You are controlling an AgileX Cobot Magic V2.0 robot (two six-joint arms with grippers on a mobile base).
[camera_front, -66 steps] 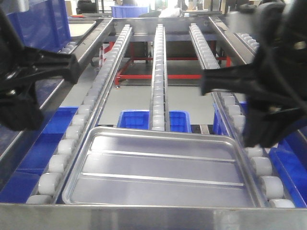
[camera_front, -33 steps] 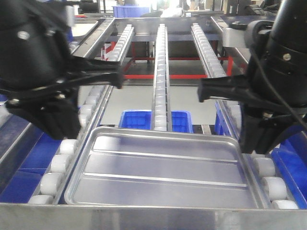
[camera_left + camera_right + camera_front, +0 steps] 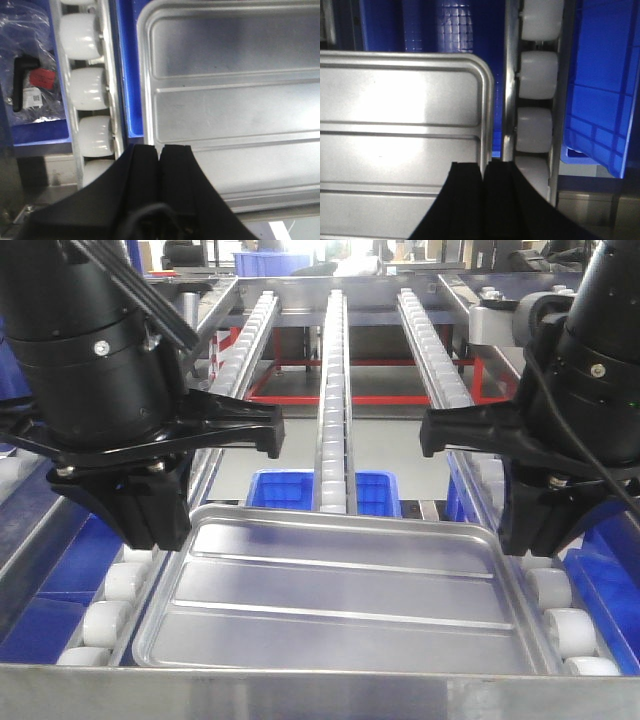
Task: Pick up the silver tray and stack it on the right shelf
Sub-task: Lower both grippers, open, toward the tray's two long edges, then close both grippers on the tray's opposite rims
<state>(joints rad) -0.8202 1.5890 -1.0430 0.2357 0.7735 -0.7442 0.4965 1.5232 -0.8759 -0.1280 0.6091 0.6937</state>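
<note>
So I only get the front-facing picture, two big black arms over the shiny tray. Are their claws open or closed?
Observer: Closed. In the left wrist view the left gripper has its fingers pressed together at the silver tray's left rim.
Operator: And the other one?
Observer: Same: the right gripper is shut, its seam lined up with the tray's right rim; whether it pinches the rim, I can't tell.
Operator: Anything underneath?
Observer: A clear bag holding something black with a red tag, in a blue bin left of the white rollers.
</note>
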